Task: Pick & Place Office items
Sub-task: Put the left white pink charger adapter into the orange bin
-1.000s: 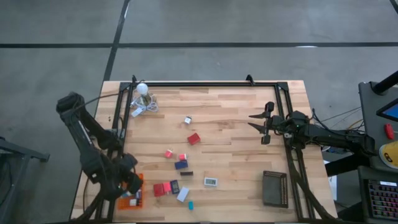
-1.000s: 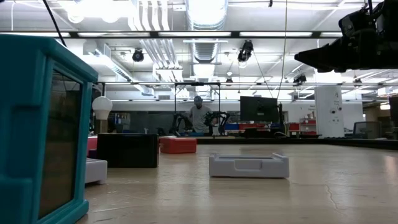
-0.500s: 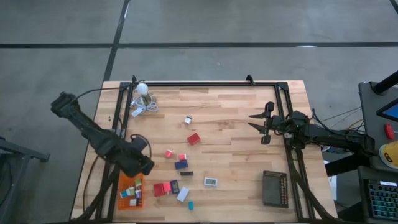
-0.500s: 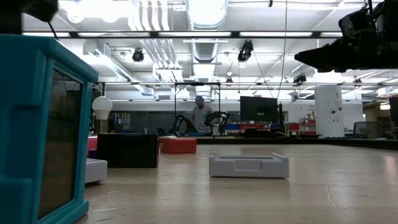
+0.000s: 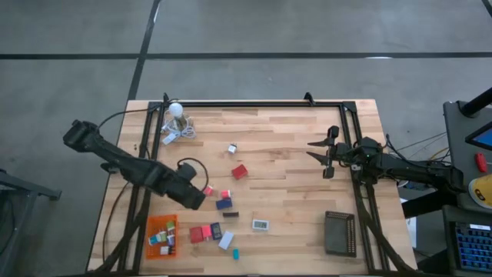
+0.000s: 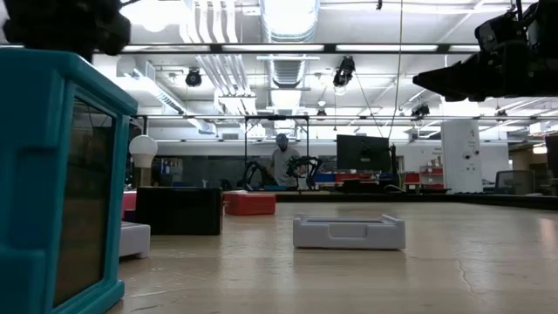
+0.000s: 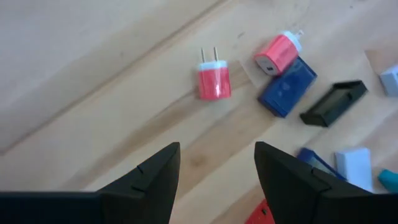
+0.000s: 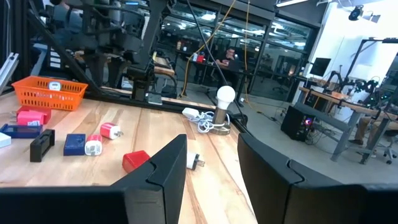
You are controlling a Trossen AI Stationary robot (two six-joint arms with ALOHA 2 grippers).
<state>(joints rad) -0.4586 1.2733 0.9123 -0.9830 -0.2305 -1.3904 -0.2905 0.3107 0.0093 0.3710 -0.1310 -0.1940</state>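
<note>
Your left tool [image 7: 214, 165] hangs over the bench [image 5: 292, 154] with its two dark fingers spread and nothing between them, just short of a red wall plug [image 7: 214, 79] lying on the wood with its prongs pointing away from the tool. Just past that plug sit a second red plug with a white end [image 7: 278, 52] touching a navy block [image 7: 287, 86], and beside them a flat black piece [image 7: 333, 102]. From above, your left tool [image 5: 192, 198] is near the bench's left-middle, close to the first red plug [image 5: 208, 189]. Further out you have a red block [image 5: 240, 171], a small white piece [image 5: 231, 148], a white rectangular piece [image 5: 260, 225] and a cluster of red, black, white and teal pieces [image 5: 214, 234] near the front edge. The orange tray [image 5: 162, 236] at the front left corner already holds several small items. Your right tool [image 5: 323, 155] waits above the right side of the bench, fingers parted and empty. A black ribbed tray [image 5: 339, 232] sits at the front right, and a white bulb with cord [image 5: 177, 123] rests at the back left.
</note>
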